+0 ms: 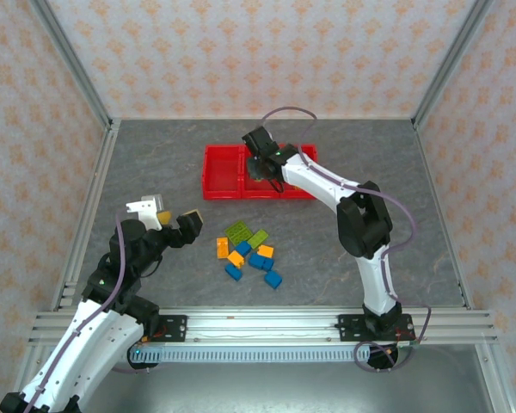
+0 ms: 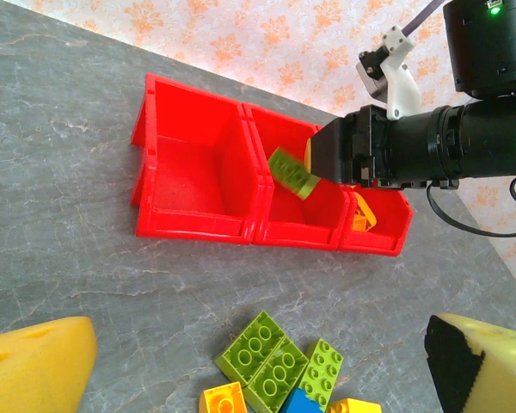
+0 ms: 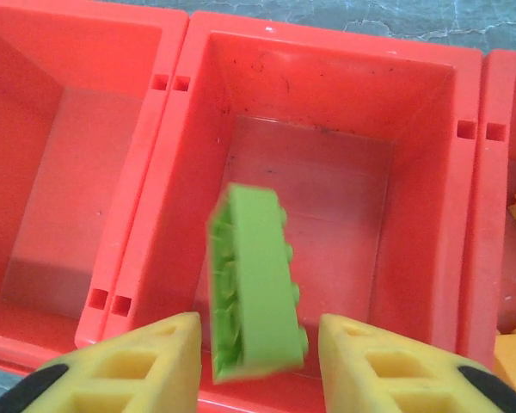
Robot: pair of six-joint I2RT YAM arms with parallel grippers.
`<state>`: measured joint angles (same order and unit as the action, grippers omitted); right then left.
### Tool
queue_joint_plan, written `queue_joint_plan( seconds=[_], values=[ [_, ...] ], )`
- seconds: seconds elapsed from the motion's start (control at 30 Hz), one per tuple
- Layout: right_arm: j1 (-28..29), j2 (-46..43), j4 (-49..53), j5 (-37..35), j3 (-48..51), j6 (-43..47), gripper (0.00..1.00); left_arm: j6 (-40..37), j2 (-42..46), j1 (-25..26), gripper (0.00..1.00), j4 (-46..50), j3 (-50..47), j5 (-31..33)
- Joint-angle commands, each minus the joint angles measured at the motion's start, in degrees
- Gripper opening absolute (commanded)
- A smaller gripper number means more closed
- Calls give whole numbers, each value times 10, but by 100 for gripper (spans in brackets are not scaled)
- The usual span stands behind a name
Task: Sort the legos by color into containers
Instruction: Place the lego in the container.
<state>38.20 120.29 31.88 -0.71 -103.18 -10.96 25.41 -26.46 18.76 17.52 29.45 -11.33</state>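
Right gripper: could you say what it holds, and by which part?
Nothing: the lime lego is loose between the open jaws of the right gripper.

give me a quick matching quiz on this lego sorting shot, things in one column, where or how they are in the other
A lime brick at right hand
B orange bricks
C left hand
D loose pile

1 wide open
2 on the table
3 in the right-end bin
4 above the middle bin

Pairs: A-4, B-3, C-1, D-2
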Motion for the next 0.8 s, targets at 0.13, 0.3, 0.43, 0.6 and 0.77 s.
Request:
queue_joint_plan(
  seconds=[0.13, 0.3, 0.43, 0.6, 0.77],
  values=[
    [0, -23, -15, -15, 23, -27, 48, -7, 14, 5, 99, 3, 5, 0],
    [4, -54, -13, 4, 41, -32, 51, -6, 18, 5, 99, 2, 4, 0],
    [9, -86, 15, 9, 54, -37, 59, -7, 17, 5, 99, 1, 4, -1],
    [30, -149, 9, 18, 109, -39, 70, -6, 17, 5, 99, 1, 4, 0],
    [42, -204, 22, 34, 182, -61, 75, -6, 18, 5, 99, 1, 4, 0]
  ],
)
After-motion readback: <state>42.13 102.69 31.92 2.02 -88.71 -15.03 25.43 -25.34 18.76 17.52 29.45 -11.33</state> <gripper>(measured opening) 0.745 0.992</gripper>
